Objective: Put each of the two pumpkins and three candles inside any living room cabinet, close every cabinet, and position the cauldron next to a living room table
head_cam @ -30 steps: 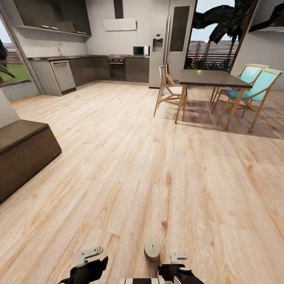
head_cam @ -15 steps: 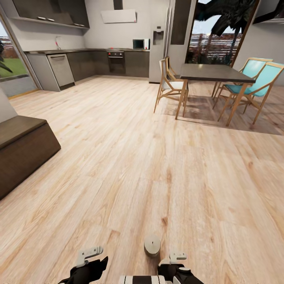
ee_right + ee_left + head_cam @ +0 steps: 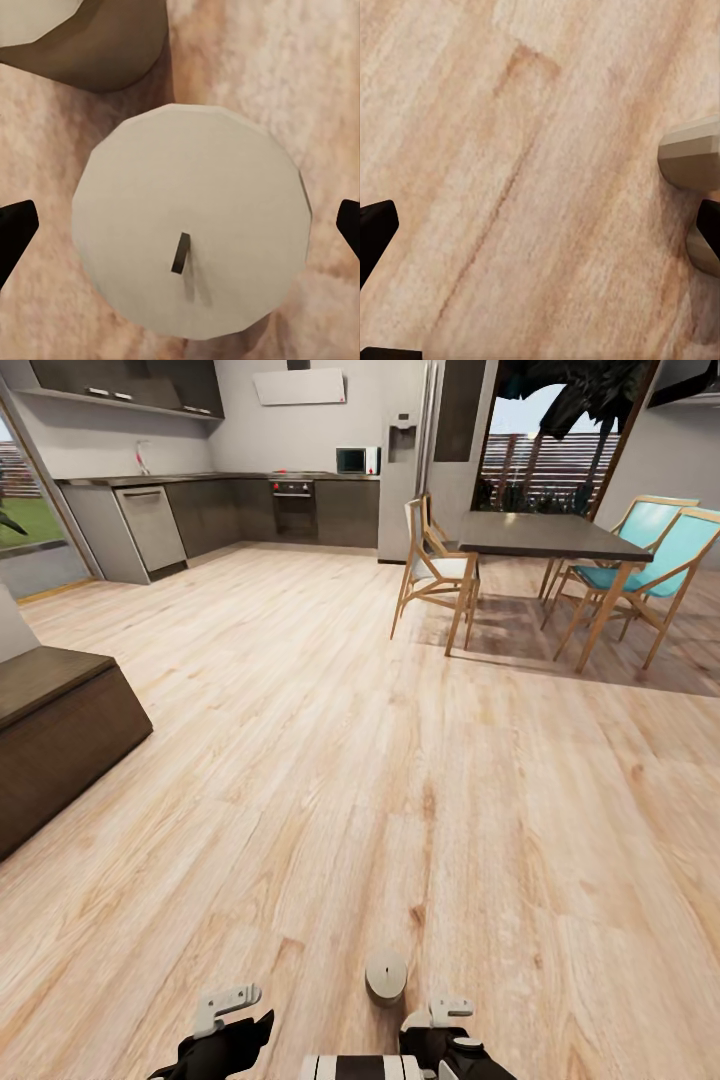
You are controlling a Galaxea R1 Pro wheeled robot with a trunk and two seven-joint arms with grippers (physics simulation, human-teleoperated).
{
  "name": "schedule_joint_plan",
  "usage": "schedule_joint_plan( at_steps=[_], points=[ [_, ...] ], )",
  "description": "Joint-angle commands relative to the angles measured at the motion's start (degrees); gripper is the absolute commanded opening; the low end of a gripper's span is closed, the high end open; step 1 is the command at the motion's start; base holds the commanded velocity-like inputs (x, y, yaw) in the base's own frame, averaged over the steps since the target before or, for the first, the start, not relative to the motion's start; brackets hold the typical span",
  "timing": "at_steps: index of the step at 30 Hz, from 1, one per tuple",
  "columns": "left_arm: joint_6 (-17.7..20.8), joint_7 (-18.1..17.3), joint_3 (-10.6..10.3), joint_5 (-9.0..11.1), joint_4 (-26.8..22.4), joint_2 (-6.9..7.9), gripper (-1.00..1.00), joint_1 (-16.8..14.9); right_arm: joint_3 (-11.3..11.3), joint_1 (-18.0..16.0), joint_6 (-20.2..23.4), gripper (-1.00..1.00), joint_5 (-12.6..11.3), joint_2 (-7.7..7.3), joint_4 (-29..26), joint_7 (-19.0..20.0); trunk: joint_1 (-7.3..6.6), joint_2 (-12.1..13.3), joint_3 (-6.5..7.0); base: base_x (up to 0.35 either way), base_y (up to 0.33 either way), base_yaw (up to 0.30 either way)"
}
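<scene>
Left tool (image 3: 228, 1008) hangs low over the wood plank floor (image 3: 330, 780), fingers spread wide, holding nothing. Further left, a dark brown cabinet (image 3: 60, 745) stands by the wall. Between the tools, a beige candle (image 3: 386, 975) stands upright on the floor. The right tool (image 3: 440, 1015) sits wide apart around a candle (image 3: 191, 232), not touching.
</scene>
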Motion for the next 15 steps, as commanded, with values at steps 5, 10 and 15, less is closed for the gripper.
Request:
schedule_joint_plan(
  at_steps=[5, 10, 15],
  points=[
    [0.2, 0.4, 0.0, 0.6, -0.1, 0.00, 1.00, 0.0, 0.5, 0.0, 0.2, 1.00, -0.4, -0.04, -0.1, -0.5, -0.01, 0.0, -0.04, 0.005, 0.000, 0.000],
    [0.2, 0.4, 0.0, 0.6, -0.1, 0.00, 1.00, 0.0, 0.5, 0.0, 0.2, 1.00, -0.4, -0.04, -0.1, -0.5, -0.01, 0.0, -0.04, 0.077, 0.000, 0.000],
    [0.2, 0.4, -0.1, 0.6, -0.1, 0.00, 1.00, 0.0, 0.5, 0.0, 0.2, 1.00, -0.5, -0.04, 0.0, -0.5, -0.01, 0.0, -0.04, 0.034, 0.000, 0.000]
  ],
)
